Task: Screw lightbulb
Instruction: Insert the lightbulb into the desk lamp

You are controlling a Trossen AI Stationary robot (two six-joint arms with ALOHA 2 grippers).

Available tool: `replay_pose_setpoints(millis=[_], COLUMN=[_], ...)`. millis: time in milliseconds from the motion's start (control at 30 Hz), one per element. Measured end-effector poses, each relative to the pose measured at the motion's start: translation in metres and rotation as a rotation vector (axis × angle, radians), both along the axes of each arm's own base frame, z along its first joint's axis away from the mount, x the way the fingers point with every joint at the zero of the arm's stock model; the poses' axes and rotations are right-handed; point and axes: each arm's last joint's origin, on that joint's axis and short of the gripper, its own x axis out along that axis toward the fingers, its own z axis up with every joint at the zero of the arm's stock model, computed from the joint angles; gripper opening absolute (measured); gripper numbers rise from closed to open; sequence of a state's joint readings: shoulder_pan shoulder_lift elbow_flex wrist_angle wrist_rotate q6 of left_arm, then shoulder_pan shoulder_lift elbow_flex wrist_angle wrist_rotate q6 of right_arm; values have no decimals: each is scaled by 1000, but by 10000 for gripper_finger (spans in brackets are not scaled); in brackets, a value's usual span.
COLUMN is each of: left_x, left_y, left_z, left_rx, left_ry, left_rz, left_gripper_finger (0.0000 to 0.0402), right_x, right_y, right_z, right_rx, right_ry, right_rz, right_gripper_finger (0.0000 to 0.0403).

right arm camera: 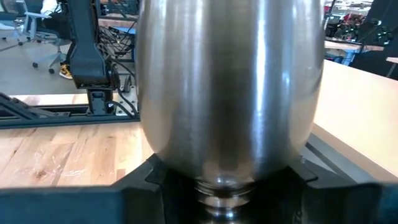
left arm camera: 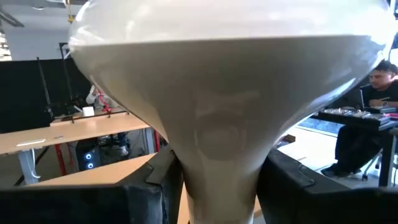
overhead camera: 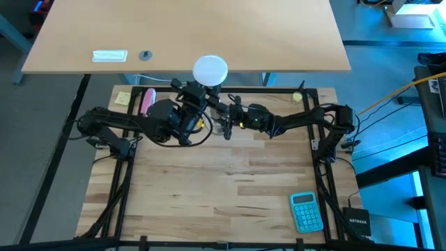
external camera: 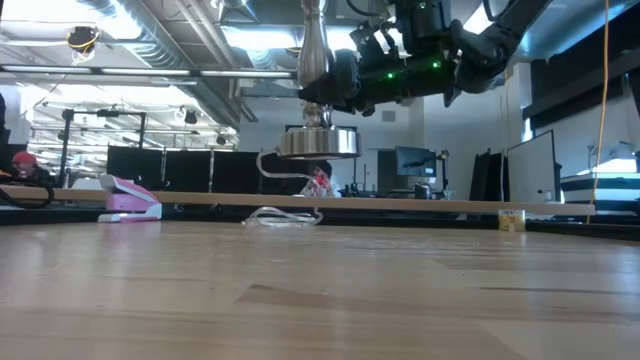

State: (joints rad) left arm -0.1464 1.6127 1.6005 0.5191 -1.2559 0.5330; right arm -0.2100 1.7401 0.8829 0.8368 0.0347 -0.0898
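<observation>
The lightbulb (left arm camera: 224,93) sits atop the metal socket stand (right arm camera: 230,93), its neck pinched by the left gripper (left arm camera: 221,186). The right gripper (right arm camera: 224,186) clamps the stand's stem. A skewed twist could cross-thread it.

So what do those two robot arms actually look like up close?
Both arms are dark, jointed and slim, with black cables trailing along them. The left gripper and right gripper each end in two chunky matte black fingers. Small green lights glow on one wrist in the low view.
</observation>
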Motion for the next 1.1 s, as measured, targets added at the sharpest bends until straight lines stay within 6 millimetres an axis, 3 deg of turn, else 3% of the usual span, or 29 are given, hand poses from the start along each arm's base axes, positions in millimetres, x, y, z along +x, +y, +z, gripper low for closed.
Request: replay_pose_setpoints(millis=[167,333,567,833,1100], left_x=[-2,-20,-36,-35,-30], left_y=[-11,-23,-12,-11,3], left_z=[2,13,13,15,10], left_rx=[28,17,-45,29,80], left_ry=[19,-3,27,71,107], left_rz=[-61,-154,-518,-973,-1376], left_gripper_finger=[145,145,145,140,139], right_x=[-1,-5,-16,-22,-26], right_y=[4,18,38,63,95], right_z=[4,19,32,42,40], right_rx=[3,9,54,66,104], right_ry=[-10,-26,36,31,81], right_rz=[76,239,403,672,841], right_gripper_finger=[161,161,161,161,161])
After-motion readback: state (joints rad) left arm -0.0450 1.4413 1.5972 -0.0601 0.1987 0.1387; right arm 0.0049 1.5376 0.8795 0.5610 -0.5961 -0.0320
